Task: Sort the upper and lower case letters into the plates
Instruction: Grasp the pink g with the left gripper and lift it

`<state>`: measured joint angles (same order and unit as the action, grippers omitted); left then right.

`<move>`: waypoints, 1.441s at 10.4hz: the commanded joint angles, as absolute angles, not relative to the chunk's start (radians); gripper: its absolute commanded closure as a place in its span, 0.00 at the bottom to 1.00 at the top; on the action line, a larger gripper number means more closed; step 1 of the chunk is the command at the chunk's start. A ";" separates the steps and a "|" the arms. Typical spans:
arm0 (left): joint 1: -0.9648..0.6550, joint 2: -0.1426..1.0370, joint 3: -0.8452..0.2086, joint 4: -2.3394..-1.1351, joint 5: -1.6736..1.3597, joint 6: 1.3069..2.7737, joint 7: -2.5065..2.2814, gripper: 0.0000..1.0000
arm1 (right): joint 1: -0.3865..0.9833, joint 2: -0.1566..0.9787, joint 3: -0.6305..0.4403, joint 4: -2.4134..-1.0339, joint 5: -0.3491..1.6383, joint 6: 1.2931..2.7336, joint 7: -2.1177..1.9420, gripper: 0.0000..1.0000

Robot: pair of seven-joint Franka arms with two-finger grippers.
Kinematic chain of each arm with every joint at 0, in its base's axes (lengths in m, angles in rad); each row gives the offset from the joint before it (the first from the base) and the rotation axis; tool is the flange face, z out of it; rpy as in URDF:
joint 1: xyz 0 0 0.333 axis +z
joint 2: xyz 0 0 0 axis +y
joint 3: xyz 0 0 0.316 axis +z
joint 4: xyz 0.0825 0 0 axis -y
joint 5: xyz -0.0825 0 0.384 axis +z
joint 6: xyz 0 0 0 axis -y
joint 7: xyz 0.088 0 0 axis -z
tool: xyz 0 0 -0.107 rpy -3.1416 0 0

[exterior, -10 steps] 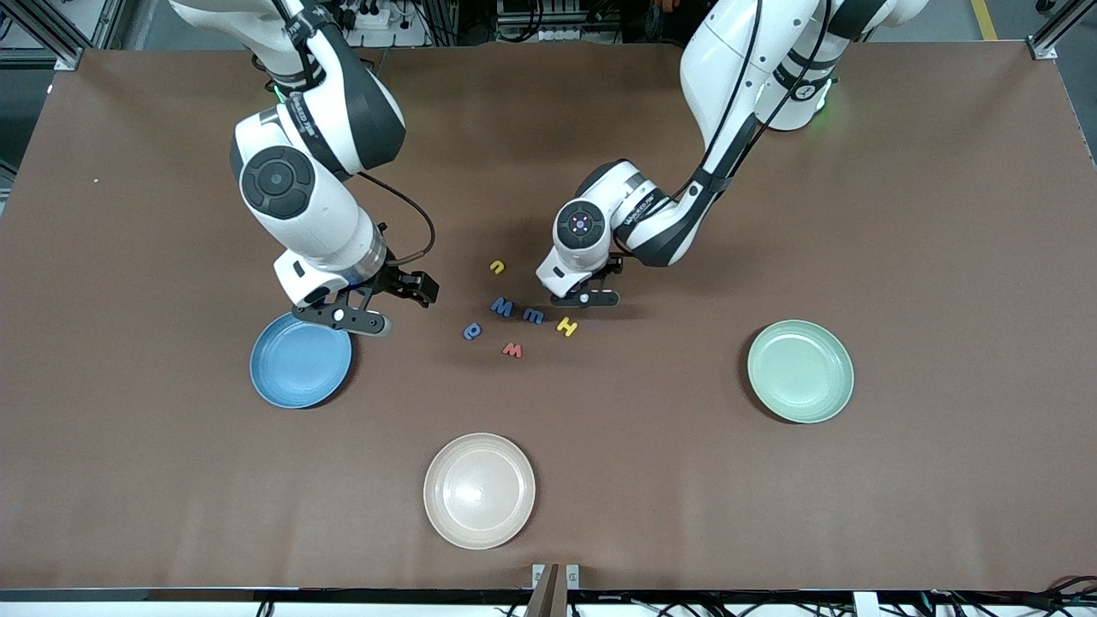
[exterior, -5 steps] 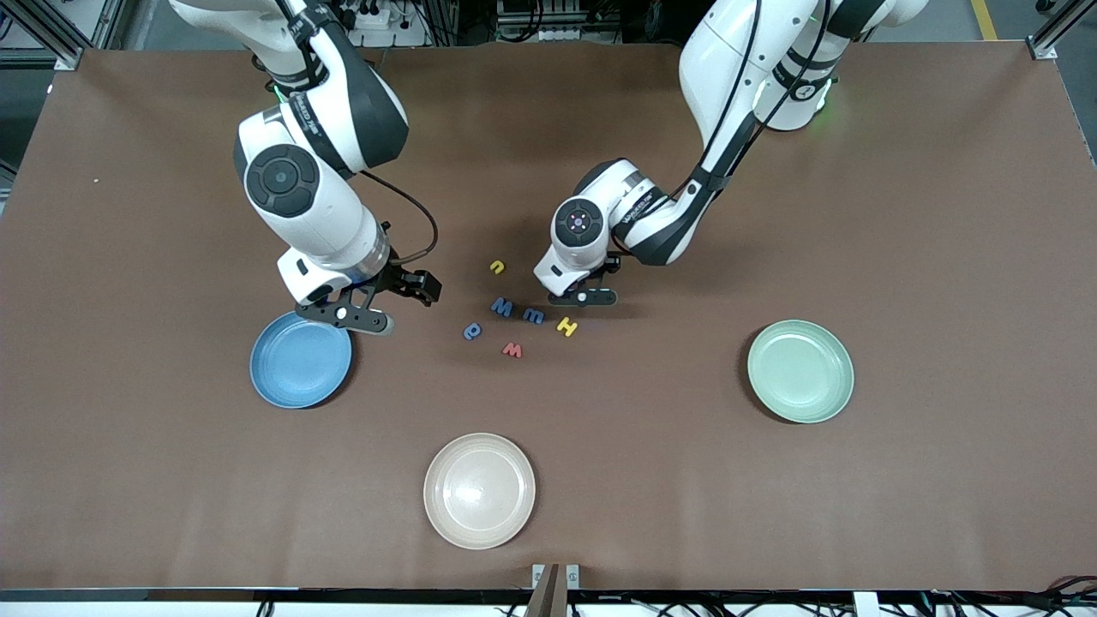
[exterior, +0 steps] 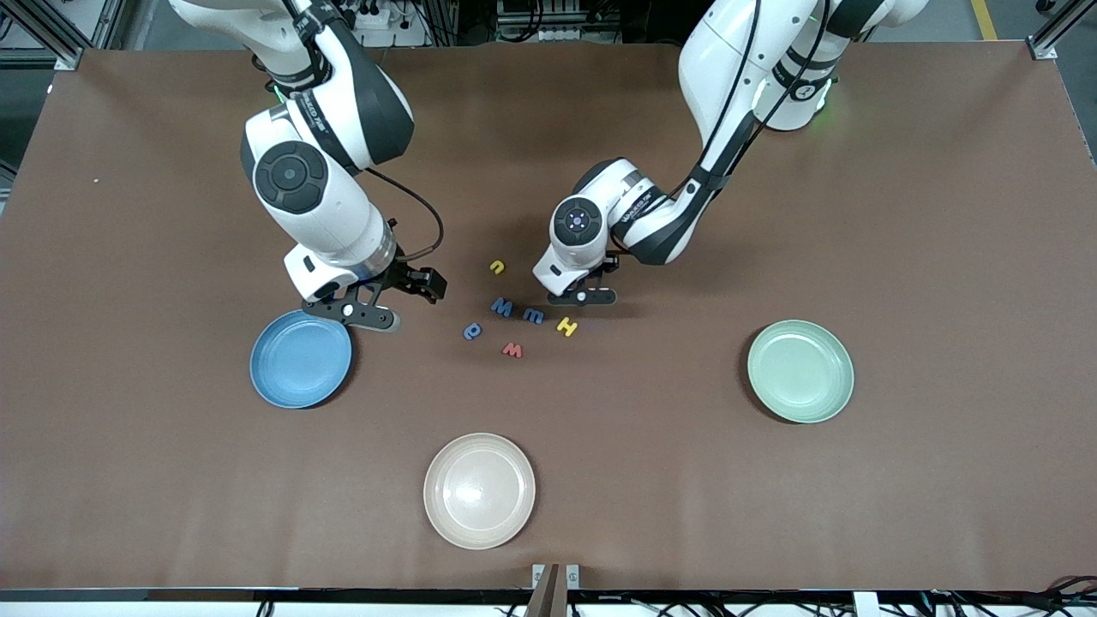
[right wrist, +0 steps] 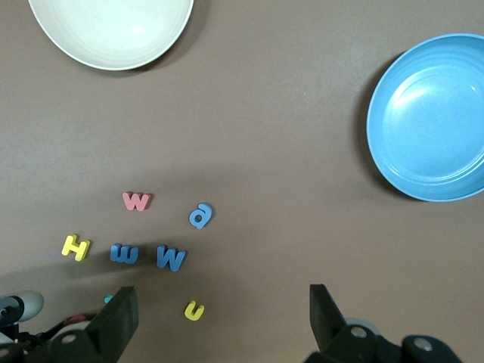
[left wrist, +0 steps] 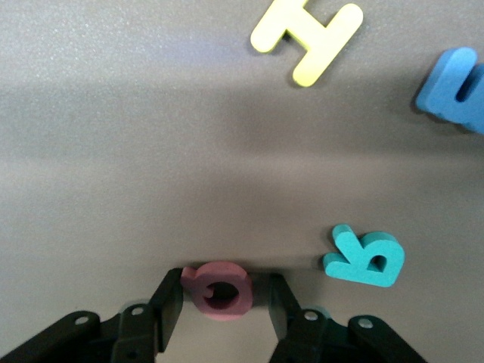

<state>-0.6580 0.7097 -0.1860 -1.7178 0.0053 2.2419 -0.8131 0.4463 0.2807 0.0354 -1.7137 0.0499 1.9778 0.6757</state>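
Left hand [left wrist: 219,314] is closing its fingers around a small flat dark-red foam letter [left wrist: 218,290] on the brown counter [exterior: 651,480], needing centred, square contact before lifting.

The left gripper [left wrist: 219,311] is low at the table, fingers [left wrist: 168,310] flanking something small. The right gripper [right wrist: 223,318] hangs spread wide.

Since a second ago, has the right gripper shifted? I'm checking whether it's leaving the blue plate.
No. The right gripper is still by the blue plate rim.
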 commanded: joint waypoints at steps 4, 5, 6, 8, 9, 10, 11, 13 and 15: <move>-0.679 0.703 -0.179 -1.723 0.025 2.243 -0.890 0.91 | 0.460 0.270 0.037 -1.721 0.035 1.973 0.698 0.00; -0.684 0.703 -0.178 -1.723 0.028 2.243 -0.903 0.99 | 0.463 0.273 0.037 -1.721 0.035 1.974 0.706 0.00; -0.684 0.701 -0.178 -1.714 0.028 2.240 -0.916 1.00 | 0.475 0.276 0.037 -1.721 0.035 1.977 0.748 0.00; -0.667 0.678 -0.173 -1.680 0.029 2.162 -0.908 1.00 | 0.485 0.281 0.037 -1.723 0.035 1.982 0.764 0.00; -0.655 0.675 -0.164 -1.677 0.029 2.154 -0.891 1.00 | 0.488 0.281 0.037 -1.726 0.028 1.982 0.764 0.00; -0.623 0.658 -0.164 -1.677 0.029 2.149 -0.870 1.00 | 0.486 0.281 0.037 -1.726 0.025 1.982 0.764 0.00; -0.591 0.641 -0.164 -1.675 0.029 2.104 -0.835 1.00 | 0.488 0.281 0.037 -1.726 0.025 1.980 0.764 0.00; -0.496 0.605 -0.164 -1.671 0.029 2.039 -0.746 1.00 | 0.501 0.282 0.037 -1.729 0.025 1.985 0.793 0.00; -0.407 0.586 -0.164 -1.671 0.031 1.999 -0.660 1.00 | 0.534 0.294 0.037 -1.750 0.025 2.005 0.822 0.00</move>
